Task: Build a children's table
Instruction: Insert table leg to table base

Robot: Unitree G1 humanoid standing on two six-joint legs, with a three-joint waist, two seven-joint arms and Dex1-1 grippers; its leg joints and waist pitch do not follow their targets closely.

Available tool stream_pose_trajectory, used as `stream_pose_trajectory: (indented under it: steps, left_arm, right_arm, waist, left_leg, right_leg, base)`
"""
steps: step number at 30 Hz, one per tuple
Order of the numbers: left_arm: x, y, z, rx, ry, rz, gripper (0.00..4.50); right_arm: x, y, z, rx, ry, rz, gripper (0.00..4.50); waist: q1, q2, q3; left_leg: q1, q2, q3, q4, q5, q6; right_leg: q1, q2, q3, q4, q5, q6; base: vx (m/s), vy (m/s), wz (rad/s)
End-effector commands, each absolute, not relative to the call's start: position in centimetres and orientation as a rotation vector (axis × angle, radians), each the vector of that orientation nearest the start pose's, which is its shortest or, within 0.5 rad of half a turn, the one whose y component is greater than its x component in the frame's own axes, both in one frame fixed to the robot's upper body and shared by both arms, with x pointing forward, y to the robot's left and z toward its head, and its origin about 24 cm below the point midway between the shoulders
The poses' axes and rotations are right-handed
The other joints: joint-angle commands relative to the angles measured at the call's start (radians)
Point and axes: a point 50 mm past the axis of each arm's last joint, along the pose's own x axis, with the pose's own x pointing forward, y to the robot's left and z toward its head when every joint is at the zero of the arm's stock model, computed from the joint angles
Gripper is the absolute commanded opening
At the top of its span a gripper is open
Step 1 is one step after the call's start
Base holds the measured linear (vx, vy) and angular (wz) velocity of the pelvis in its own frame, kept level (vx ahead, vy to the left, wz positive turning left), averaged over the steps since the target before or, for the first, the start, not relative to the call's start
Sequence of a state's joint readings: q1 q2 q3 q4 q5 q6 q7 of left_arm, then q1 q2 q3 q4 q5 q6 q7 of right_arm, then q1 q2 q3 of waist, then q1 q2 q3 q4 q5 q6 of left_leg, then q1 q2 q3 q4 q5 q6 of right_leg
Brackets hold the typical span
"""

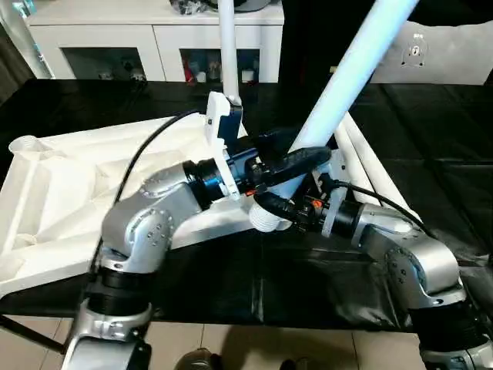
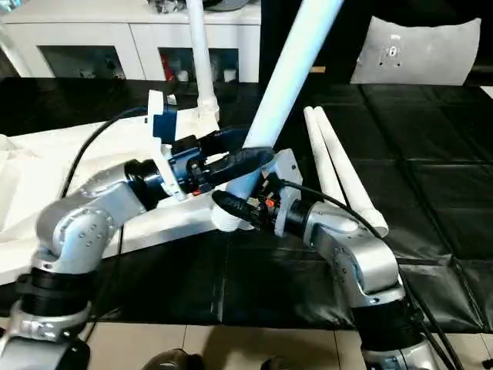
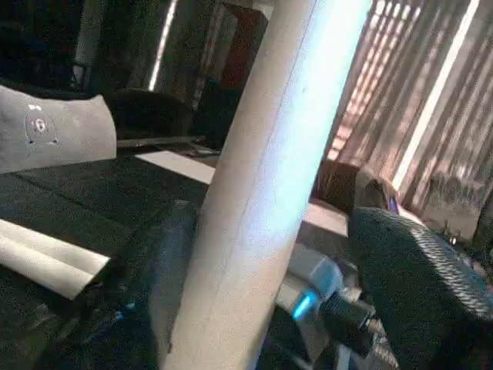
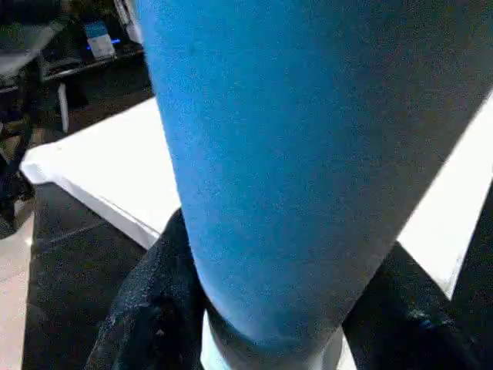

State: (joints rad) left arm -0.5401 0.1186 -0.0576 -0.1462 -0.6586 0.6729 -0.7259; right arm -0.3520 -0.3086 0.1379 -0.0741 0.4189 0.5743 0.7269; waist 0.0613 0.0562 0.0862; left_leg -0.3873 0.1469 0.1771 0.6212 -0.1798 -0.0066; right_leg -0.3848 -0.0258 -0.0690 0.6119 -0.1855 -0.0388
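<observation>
The white table top (image 1: 54, 193) lies upside down, ribs up, on the black work surface at the left. One white leg (image 1: 228, 54) stands upright in its far corner socket. A second leg (image 1: 347, 69) leans up to the right, its flared lower end near the top's close right corner. My right gripper (image 1: 277, 204) is shut on that lower end, with fingers (image 4: 146, 316) on both sides of it. My left gripper (image 1: 296, 154) reaches around the same leg a little higher. It is open, and there is a gap between the leg (image 3: 262, 185) and one finger (image 3: 416, 285).
Two more white legs (image 2: 339, 169) lie side by side on the black surface, just beyond my right gripper and forearm. A white cabinet (image 1: 154, 38) stands behind the work surface and a grey cushion (image 2: 424, 50) at the back right. The surface's front edge and the tiled floor lie just below my arms.
</observation>
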Motion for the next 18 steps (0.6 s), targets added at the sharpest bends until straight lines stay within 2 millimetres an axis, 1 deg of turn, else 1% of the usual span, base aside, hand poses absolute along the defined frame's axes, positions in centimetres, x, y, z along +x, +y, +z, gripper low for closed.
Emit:
stream_pose_trajectory:
  steps: [1,3,6,8,9,10,12,13,14,15,16,17,18]
  left_arm:
    - [28.1,5.3,18.0,-0.371,-0.067,-1.287,3.97]
    - [28.0,5.0,17.9,-0.373,-0.06,-1.286,4.26]
    - [28.1,5.4,18.2,-0.399,-0.083,-1.272,4.34]
    - [28.3,6.0,18.5,-0.414,-0.106,-1.255,4.48]
    - [28.4,6.7,18.8,-0.426,-0.131,-1.239,4.48]
    - [28.4,7.2,19.0,-0.434,-0.147,-1.232,4.5]
    - [28.3,8.2,19.3,-0.45,-0.172,-1.227,4.5]
    - [28.3,8.4,19.3,-0.451,-0.175,-1.228,4.5]
    - [28.1,9.3,19.0,-0.422,-0.161,-1.226,4.5]
    - [28.1,9.5,18.9,-0.412,-0.155,-1.225,4.5]
    - [28.1,10.0,18.4,-0.374,-0.127,-1.213,4.5]
    - [28.4,10.5,17.5,-0.318,-0.08,-1.172,4.5]
    - [28.5,10.5,17.4,-0.31,-0.074,-1.166,4.5]
  right_arm:
    - [28.5,-10.7,10.1,0.08,0.209,1.009,1.91]
    - [28.6,-10.6,10.2,0.076,0.2,1.008,1.9]
    - [28.8,-10.8,10.5,0.077,0.171,0.978,1.9]
    - [29.2,-11.1,10.5,0.08,0.158,0.936,1.9]
    - [29.5,-11.4,10.6,0.083,0.147,0.889,1.9]
    - [29.7,-11.6,10.6,0.084,0.14,0.858,1.9]
    - [30.1,-12.1,10.6,0.092,0.124,0.793,1.9]
    - [30.2,-12.2,10.6,0.094,0.121,0.778,1.9]
    - [30.7,-12.9,10.7,0.111,0.099,0.688,1.9]
    - [30.8,-13.0,10.7,0.115,0.096,0.67,1.9]
    - [31.1,-13.4,10.7,0.12,0.081,0.608,1.9]
    - [31.3,-13.7,10.7,0.115,0.07,0.558,1.9]
    - [31.3,-13.8,10.7,0.113,0.069,0.552,1.9]
  waist:
    - [0.002,-0.014,-0.085]
    - [0.001,-0.012,-0.084]
    - [0.002,-0.014,-0.086]
    - [0.001,-0.014,-0.086]
    - [0.001,-0.013,-0.086]
    - [-0.001,-0.007,-0.086]
    - [-0.001,-0.008,-0.085]
    - [-0.002,-0.005,-0.084]
    - [-0.003,-0.006,-0.085]
    - [-0.004,-0.006,-0.085]
    - [-0.007,-0.004,-0.083]
    - [-0.01,-0.003,-0.083]
    - [-0.013,-0.001,-0.082]
  left_leg:
    - [0.017,0.076,-0.039,-0.059,-0.151,0.046]
    - [0.017,0.077,-0.039,-0.06,-0.151,0.047]
    - [0.016,0.077,-0.038,-0.059,-0.146,0.047]
    - [0.017,0.076,-0.038,-0.059,-0.144,0.048]
    - [0.016,0.077,-0.039,-0.06,-0.142,0.047]
    - [0.018,0.077,-0.039,-0.06,-0.149,0.043]
    - [0.018,0.076,-0.039,-0.06,-0.155,0.038]
    - [0.018,0.076,-0.04,-0.062,-0.161,0.034]
    - [0.019,0.075,-0.039,-0.061,-0.164,0.034]
    - [0.018,0.076,-0.04,-0.062,-0.16,0.032]
    - [0.02,0.074,-0.04,-0.064,-0.168,0.03]
    - [0.023,0.075,-0.04,-0.066,-0.173,0.024]
    - [0.025,0.077,-0.041,-0.068,-0.181,0.02]
  right_leg:
    - [0.045,-0.12,0.06,-0.1,-0.384,-0.112]
    - [0.044,-0.119,0.059,-0.1,-0.379,-0.109]
    - [0.044,-0.12,0.06,-0.099,-0.374,-0.11]
    - [0.044,-0.119,0.059,-0.099,-0.369,-0.111]
    - [0.043,-0.118,0.059,-0.097,-0.364,-0.114]
    - [0.041,-0.118,0.059,-0.099,-0.361,-0.118]
    - [0.042,-0.119,0.059,-0.097,-0.357,-0.125]
    - [0.041,-0.118,0.059,-0.097,-0.358,-0.127]
    - [0.042,-0.118,0.059,-0.096,-0.358,-0.125]
    - [0.041,-0.119,0.061,-0.094,-0.355,-0.125]
    - [0.038,-0.116,0.059,-0.095,-0.37,-0.118]
    - [0.036,-0.113,0.06,-0.094,-0.371,-0.114]
    - [0.035,-0.111,0.06,-0.093,-0.369,-0.109]
  base:
    - [0.0,0.0,0.0]
    - [0.0,0.0,0.0]
    - [0.0,0.0,0.0]
    - [0.0,0.0,0.0]
    - [0.0,0.0,0.0]
    - [0.0,0.0,0.0]
    - [0.0,0.0,0.0]
    - [0.0,0.0,0.0]
    - [0.0,0.0,0.0]
    - [0.0,0.0,0.0]
    - [0.0,0.0,0.0]
    - [0.0,0.0,0.0]
    - [0.0,0.0,0.0]
